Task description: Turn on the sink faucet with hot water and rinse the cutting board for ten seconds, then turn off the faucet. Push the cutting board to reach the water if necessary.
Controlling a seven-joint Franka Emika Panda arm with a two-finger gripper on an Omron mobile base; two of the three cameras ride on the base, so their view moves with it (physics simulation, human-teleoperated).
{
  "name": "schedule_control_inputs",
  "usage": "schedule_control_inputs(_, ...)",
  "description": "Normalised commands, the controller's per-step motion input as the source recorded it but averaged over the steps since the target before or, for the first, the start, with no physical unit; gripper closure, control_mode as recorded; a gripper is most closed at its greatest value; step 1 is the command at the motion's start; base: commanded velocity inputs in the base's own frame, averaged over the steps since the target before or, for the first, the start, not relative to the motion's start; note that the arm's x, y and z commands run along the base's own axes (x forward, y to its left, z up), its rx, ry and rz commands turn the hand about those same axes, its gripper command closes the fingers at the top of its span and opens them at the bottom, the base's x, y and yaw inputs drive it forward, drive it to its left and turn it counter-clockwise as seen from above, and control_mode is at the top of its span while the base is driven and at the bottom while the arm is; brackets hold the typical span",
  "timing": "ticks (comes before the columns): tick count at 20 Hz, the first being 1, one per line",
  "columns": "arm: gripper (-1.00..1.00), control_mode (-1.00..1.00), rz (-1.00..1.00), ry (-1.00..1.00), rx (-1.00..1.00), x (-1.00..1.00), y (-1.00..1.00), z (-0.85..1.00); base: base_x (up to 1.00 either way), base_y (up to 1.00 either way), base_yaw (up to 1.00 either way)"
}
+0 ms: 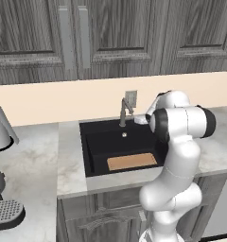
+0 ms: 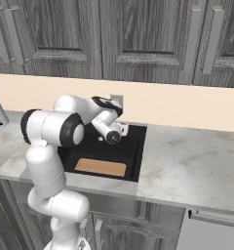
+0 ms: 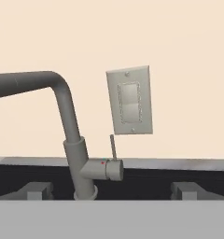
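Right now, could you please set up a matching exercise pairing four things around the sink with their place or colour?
Things:
1. cutting board
2. faucet
3. sink
4. wall switch plate

Descriptions:
A. matte black basin in the marble counter
B. on the beige wall behind the tap
C. lying flat at the basin's front
D. grey, at the basin's back edge

Pairs: 1-C, 2-D, 3-A, 4-B

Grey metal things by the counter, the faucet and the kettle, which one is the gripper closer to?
The faucet, the bent-spout tap behind the sink; the hand view faces its lever close up. The kettle stands far off at the counter's left end.
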Motion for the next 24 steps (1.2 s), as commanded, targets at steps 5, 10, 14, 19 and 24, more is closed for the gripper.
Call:
schedule_control_inputs(5, -1.00, -1.00, 0.00, 0.00, 0.00, 0.19, 0.00, 0.00, 0.00, 0.00, 0.00)
schedule_control_inputs(10, -1.00, -1.00, 0.00, 0.00, 0.00, 0.19, 0.00, 0.00, 0.00, 0.00, 0.00)
schedule_control_inputs(14, -1.00, -1.00, 0.00, 0.00, 0.00, 0.16, 0.00, -0.02, 0.00, 0.00, 0.00)
schedule_control_inputs(19, -1.00, -1.00, 0.00, 0.00, 0.00, 0.05, 0.00, -0.03, 0.00, 0.00, 0.00)
schedule_control_inputs(24, -1.00, -1.00, 0.00, 0.00, 0.00, 0.00, 0.00, 0.00, 0.00, 0.00, 0.00)
